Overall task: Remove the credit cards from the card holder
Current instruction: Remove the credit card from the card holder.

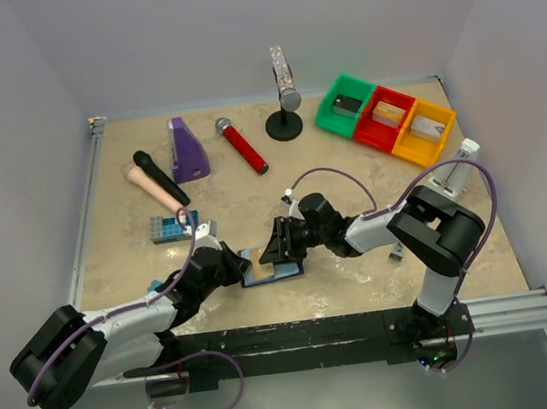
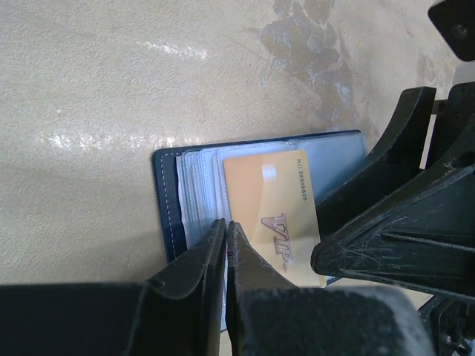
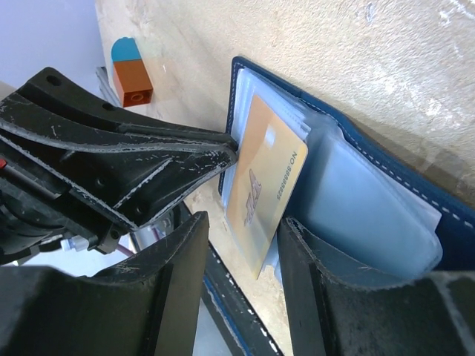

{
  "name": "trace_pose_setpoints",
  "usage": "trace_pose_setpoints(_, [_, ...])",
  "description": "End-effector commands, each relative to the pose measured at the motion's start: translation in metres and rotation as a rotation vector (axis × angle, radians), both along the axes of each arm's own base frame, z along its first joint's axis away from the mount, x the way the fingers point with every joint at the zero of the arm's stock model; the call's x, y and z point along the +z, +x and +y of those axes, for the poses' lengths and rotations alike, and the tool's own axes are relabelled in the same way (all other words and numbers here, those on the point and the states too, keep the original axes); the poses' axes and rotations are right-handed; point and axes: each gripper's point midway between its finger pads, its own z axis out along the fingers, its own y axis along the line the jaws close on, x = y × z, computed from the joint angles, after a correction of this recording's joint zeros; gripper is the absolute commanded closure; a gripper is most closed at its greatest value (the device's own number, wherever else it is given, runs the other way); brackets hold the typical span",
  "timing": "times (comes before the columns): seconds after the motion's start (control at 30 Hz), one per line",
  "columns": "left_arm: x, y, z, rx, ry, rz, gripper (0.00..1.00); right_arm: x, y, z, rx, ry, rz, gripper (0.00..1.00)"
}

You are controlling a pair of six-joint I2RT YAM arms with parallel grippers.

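Note:
The navy card holder (image 1: 281, 273) lies open on the table between my two grippers, its blue-grey sleeves (image 2: 197, 185) showing. An orange-gold credit card (image 2: 271, 208) marked VIP is still mostly inside it; it also shows in the right wrist view (image 3: 267, 185). My left gripper (image 2: 225, 224) is shut, its tips on the sleeves right beside the card's left edge. My right gripper (image 3: 243, 222) is open, one finger on each side of the card, and its right finger (image 3: 312, 252) rests on the sleeves. The other cards are hidden.
A studded blue brick block (image 1: 171, 227) sits behind the left arm, and a small orange and teal brick (image 3: 132, 74) lies near the left arm. At the back are a purple object (image 1: 186, 148), black (image 1: 160, 177) and red (image 1: 241, 144) microphones, a microphone stand (image 1: 286, 120) and green, red and yellow bins (image 1: 383, 117).

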Motion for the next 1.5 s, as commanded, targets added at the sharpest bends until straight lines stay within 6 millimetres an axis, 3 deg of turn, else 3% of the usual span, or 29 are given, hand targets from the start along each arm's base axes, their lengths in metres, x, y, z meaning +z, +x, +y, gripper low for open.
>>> trace_pose_setpoints(0.0, [-0.024, -0.023, 0.004, -0.051, 0.027, 0.093, 0.91, 0.041, 0.003, 0.023, 0.042, 0.147, -0.06, 0.53])
trace_pose_setpoints(0.83, [-0.024, -0.027, 0.009, -0.04, 0.028, 0.082, 0.91, 0.048, 0.012, 0.02, -0.044, 0.216, -0.039, 0.54])
trace_pose_setpoints(1.0, [-0.024, -0.026, 0.012, -0.028, 0.036, 0.081, 0.91, 0.048, 0.014, 0.012, -0.07, 0.22, -0.038, 0.54])
trace_pose_setpoints(1.47, [-0.025, -0.026, 0.014, -0.024, 0.047, 0.081, 0.91, 0.049, 0.009, 0.014, -0.023, 0.231, -0.018, 0.49])
